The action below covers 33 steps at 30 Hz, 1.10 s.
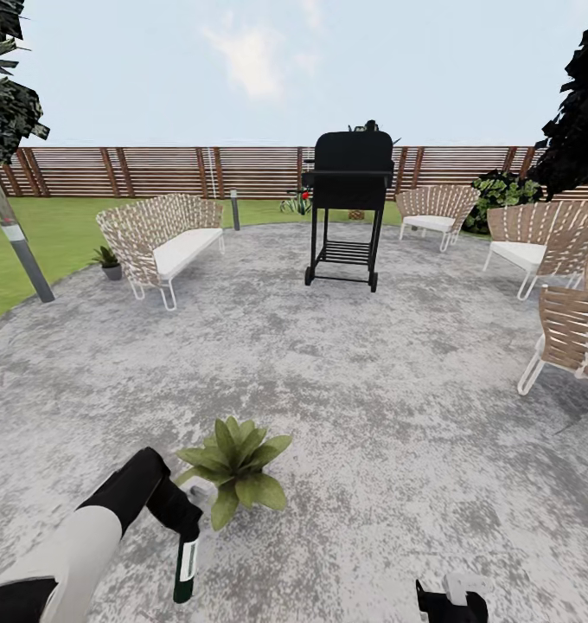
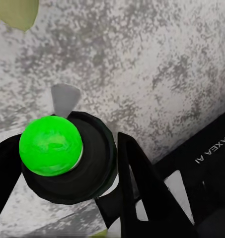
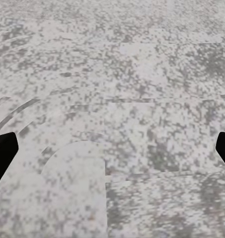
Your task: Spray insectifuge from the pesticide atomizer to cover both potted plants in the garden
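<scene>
The pesticide atomizer (image 1: 186, 564) is held in the left gripper (image 1: 183, 517), whose fingers are clamped on its upper part; the dark bottle with its white label hangs below the gripper over the stone patio (image 1: 346, 372). No writing on the label can be read. In the left wrist view the atomizer (image 2: 67, 161) is seen end-on between the dark fingers (image 2: 137, 183), with a bright green round spot (image 2: 50, 145) on its top and a pale nozzle piece (image 2: 65, 97) pointing away from the gripper. White lettering on the black robot body (image 2: 206, 148) is partly legible as "AXEA AI".

Just beyond and beside the left gripper, a potted plant (image 1: 234, 465) with broad pointed leaves stands on the patio, its nearest leaves close to the atomizer's head. A second potted plant (image 1: 108, 261) is set far ahead of the gripper, at the lawn's edge beside a wicker bench (image 1: 162, 242).

The right gripper (image 1: 454, 601) is low over the patio, well apart from the plant; its fingertips (image 3: 4, 151) are spread wide at the edges of the right wrist view with nothing between them.

Farther off, a black barbecue grill (image 1: 348, 203), more wicker chairs (image 1: 432, 212), a grey bollard (image 1: 235, 209) and a slatted wooden fence (image 1: 156, 171) are seen.
</scene>
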Tool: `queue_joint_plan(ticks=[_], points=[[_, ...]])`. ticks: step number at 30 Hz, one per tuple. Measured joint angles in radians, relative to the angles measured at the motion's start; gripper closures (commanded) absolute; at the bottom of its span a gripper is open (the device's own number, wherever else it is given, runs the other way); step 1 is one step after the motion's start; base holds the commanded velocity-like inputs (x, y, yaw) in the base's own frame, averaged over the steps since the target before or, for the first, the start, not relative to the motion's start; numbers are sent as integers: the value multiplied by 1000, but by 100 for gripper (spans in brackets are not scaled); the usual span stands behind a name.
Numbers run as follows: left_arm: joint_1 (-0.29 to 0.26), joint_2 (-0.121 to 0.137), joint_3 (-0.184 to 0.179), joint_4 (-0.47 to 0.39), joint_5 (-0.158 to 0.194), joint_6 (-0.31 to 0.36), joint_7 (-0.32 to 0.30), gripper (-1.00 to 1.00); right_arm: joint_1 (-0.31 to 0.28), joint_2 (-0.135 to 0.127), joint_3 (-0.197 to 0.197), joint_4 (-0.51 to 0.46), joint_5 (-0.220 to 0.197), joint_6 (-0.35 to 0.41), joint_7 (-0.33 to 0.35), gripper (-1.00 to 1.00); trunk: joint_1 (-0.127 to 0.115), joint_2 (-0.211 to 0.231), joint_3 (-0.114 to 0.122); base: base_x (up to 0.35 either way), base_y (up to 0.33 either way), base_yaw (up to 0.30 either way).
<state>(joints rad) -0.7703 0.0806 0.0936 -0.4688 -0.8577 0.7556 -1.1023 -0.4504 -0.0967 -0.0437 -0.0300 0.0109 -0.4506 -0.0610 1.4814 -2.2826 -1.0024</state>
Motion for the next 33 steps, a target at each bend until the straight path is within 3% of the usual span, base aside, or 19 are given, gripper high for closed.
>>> queue_joint_plan(ticks=[5, 6, 15, 22, 27, 30, 33], points=[[12, 17, -1, 1, -3, -4, 1, 100, 0, 0, 0, 0, 0, 0, -1, -100, 0, 0, 0, 0, 0, 0], [13, 20, -1, 1, -20, -3, 0, 100, 0, 0, 0, 0, 0, 0, -1, -100, 0, 0, 0, 24, 0, 0], [5, 14, 2, -1, -37, 0, -2, 100, 1, 0, 0, 0, 0, 0, -2, -100, 0, 0, 0, 231, 0, 0], [12, 9, -1, 1, -35, -1, -1, 100, 2, 0, 0, 0, 0, 0, -2, -100, 0, 0, 0, 23, 0, 0], [16, 21, -1, 13, -38, -13, -1, 100, 2, 0, 0, 1, 0, 0, -2, -100, 0, 0, 0, 1, 0, 0], [74, 27, -1, 7, -38, -17, 1, 100, 2, 0, 0, 0, 0, 0, -2, -100, 0, 0, 0, 0, 0, 0], [95, 26, -1, 2, -35, -18, -1, 100, 2, 0, 0, 0, 0, 0, -2, -100, 0, 0, 0, 0, 0, 0]])
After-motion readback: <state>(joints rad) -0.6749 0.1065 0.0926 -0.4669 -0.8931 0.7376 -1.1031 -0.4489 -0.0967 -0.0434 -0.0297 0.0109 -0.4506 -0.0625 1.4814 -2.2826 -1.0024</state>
